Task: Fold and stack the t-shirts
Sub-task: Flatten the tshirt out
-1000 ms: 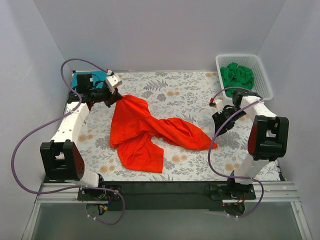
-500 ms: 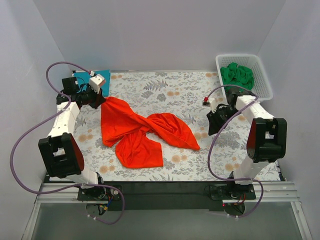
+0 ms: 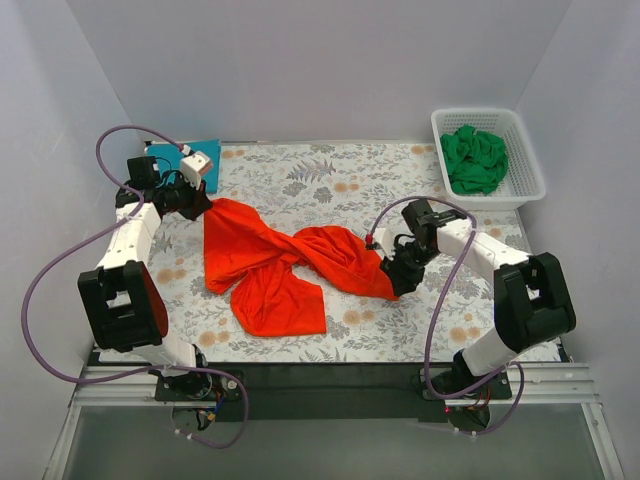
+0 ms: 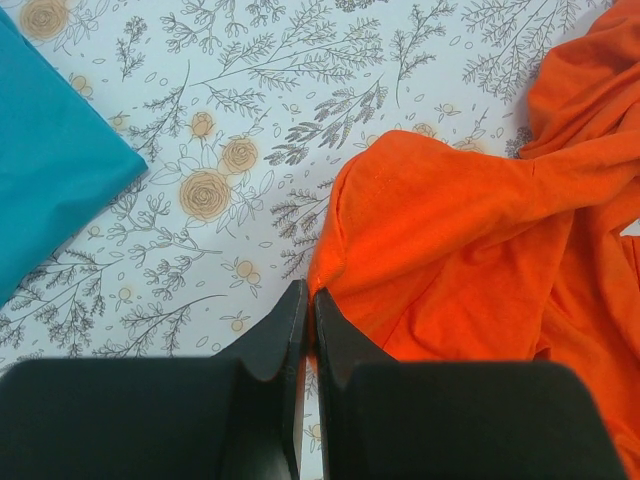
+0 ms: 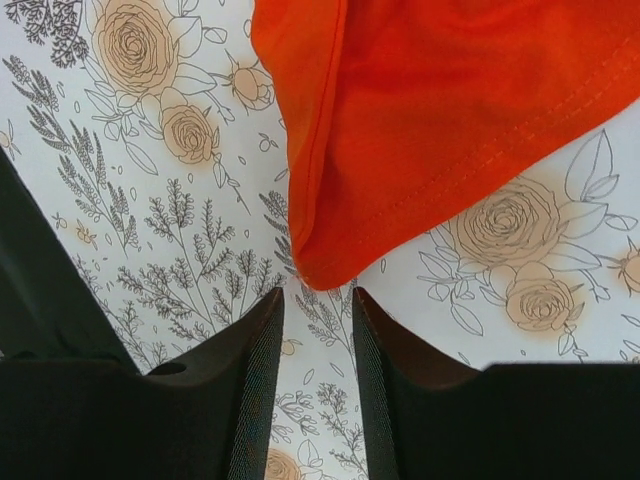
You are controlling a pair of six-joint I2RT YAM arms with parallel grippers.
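The orange-red t-shirt [image 3: 270,262] lies crumpled across the middle of the floral cloth [image 3: 330,180]. My left gripper [image 3: 203,207] is at the shirt's far left corner, shut on the orange-red t-shirt's hem [image 4: 330,270]; the pinch shows in the left wrist view [image 4: 308,295]. My right gripper [image 3: 393,284] hovers at the shirt's right tip, open, with that tip [image 5: 325,270] just ahead of its fingertips [image 5: 318,295] and nothing between them. A folded teal t-shirt [image 3: 160,157] lies at the far left corner [image 4: 50,170]. The green t-shirt [image 3: 475,155] is bunched in the basket.
The white lattice basket [image 3: 528,170] stands at the far right, on the cloth. The left arm's purple cable [image 3: 60,262] loops out over the left side. Grey walls close in the back and both sides.
My right arm has swung left from near the basket to the shirt's right tip, its jaws narrowing a little. The left gripper dragged its corner left and slightly toward me, pulling the shirt along.
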